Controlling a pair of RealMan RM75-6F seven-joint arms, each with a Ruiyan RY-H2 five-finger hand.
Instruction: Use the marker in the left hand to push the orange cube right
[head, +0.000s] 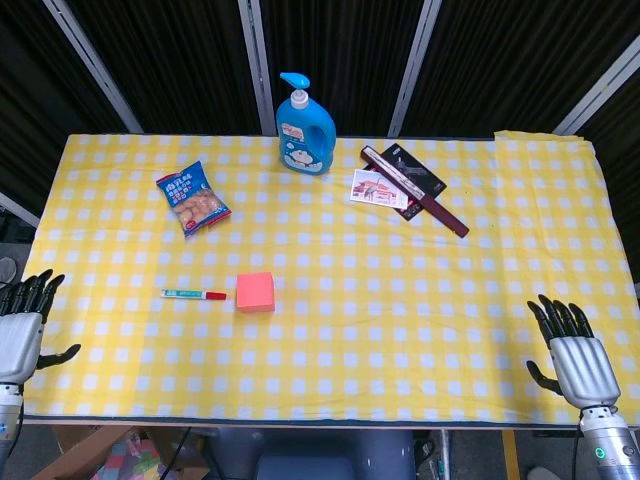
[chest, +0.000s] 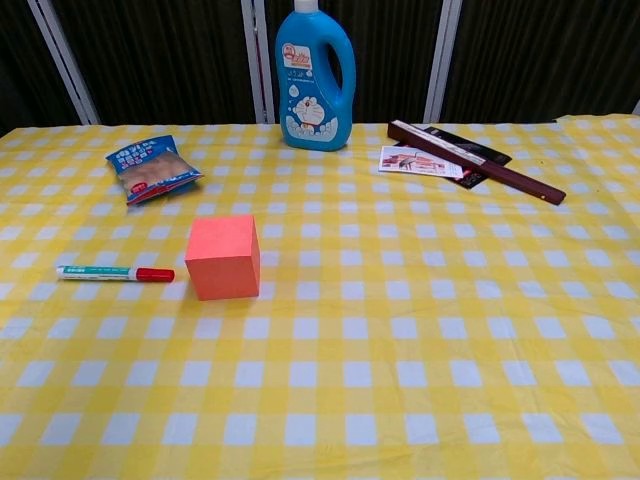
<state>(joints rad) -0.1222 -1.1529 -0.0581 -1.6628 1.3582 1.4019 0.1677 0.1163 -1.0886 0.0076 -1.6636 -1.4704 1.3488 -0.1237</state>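
Observation:
An orange cube (head: 256, 291) (chest: 223, 257) sits on the yellow checked tablecloth, left of centre. Just to its left lies a marker (head: 194, 294) (chest: 114, 273) with a white-green barrel and a red cap pointing at the cube; a small gap separates them. My left hand (head: 22, 332) hangs at the table's left edge, fingers spread, holding nothing, well left of the marker. My right hand (head: 574, 357) is at the front right corner, also spread and empty. Neither hand shows in the chest view.
A blue snack bag (head: 193, 198) (chest: 151, 167) lies behind the marker. A blue pump bottle (head: 304, 126) (chest: 317, 70) stands at the back centre. A card (head: 380, 189) (chest: 422, 161) and a dark long box (head: 414, 188) (chest: 470, 161) lie at the back right.

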